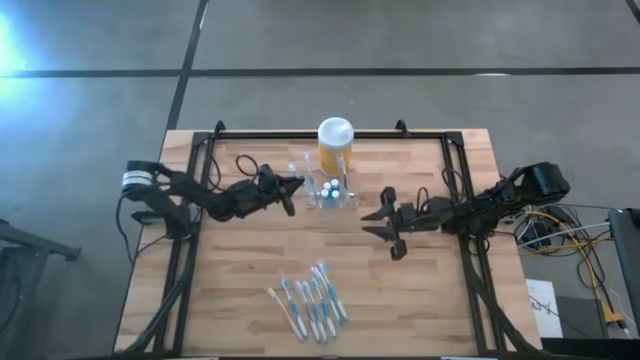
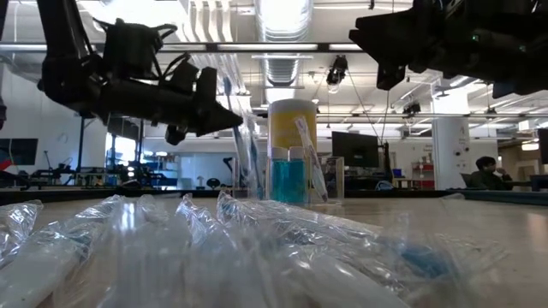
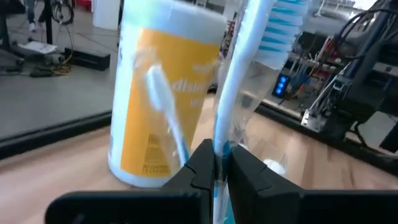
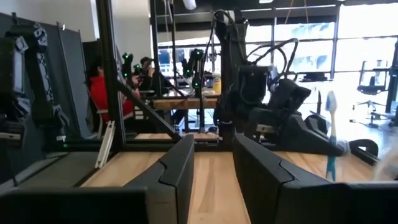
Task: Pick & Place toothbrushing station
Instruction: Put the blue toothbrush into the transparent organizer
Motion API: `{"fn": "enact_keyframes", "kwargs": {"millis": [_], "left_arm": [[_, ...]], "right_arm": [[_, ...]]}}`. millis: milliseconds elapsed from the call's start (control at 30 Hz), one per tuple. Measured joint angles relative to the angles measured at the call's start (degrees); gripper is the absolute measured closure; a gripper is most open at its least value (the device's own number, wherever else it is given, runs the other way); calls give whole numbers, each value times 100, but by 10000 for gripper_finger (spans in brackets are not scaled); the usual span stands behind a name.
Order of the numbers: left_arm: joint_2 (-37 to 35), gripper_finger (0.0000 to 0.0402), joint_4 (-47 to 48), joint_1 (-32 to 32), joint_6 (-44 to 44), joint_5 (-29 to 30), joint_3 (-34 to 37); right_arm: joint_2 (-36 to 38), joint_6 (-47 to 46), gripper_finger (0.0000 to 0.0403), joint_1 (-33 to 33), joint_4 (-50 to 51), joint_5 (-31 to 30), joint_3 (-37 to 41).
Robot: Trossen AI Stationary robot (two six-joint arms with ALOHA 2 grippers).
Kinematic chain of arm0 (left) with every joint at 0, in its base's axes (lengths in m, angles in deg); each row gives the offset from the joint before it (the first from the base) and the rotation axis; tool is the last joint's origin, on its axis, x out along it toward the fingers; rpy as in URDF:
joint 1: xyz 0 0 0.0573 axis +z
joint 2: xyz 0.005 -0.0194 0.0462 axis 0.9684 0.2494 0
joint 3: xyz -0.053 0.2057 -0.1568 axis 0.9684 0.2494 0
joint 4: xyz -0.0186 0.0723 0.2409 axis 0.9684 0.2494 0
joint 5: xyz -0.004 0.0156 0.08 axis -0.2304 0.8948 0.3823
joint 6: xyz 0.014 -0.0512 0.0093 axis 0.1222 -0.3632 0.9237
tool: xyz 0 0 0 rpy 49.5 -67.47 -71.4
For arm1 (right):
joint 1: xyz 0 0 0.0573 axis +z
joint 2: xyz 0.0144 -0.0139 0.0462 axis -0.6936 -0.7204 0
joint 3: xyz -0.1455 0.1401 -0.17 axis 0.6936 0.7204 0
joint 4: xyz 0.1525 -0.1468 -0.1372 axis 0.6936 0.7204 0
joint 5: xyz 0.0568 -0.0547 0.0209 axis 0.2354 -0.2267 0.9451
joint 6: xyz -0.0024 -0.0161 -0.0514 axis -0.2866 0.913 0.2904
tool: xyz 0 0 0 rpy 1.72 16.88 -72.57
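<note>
The left gripper (image 3: 219, 163) pinches a toothbrush (image 3: 239, 81) upright just beside the clear toothbrushing station (image 1: 331, 191), which stands in front of the yellow jar (image 1: 334, 146). The placing step seems in hand; next the brush must go into a slot. The right gripper (image 1: 386, 227) waits near, its fingers apart and empty.

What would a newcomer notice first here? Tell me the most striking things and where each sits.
The yellow jar with a white lid stands at the table's far middle edge, the clear toothbrushing station just in front of it. The left gripper is shut on a white and blue toothbrush beside the station. A row of wrapped toothbrushes lies near the front edge, and the right gripper hangs empty, right of the station.
</note>
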Motion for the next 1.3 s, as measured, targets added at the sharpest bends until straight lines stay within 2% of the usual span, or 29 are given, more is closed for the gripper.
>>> {"fn": "enact_keyframes", "kwargs": {"millis": [267, 500, 700, 900, 1100, 1300], "left_arm": [[499, 379, -121, 18, -275, -12, -129], [624, 378, -104, 145, -473, -20, -190], [606, 368, 397, 383, -855, -306, -231], [578, 308, 455, 390, -538, -620, -319], [551, 233, 454, 390, -350, -1133, -358], [407, 156, 476, 420, -332, -878, -354]], "right_arm": [[-96, 0, 297, 0, 141, -2, -149], [-102, 0, 296, 0, 589, -2, -325], [-122, 42, 296, 0, 637, -3, -379], [-122, 68, 296, -4, 681, -7, -390], [-122, 66, 296, -4, 686, -11, -390], [-122, 59, 302, -4, 699, -11, -390]]}}
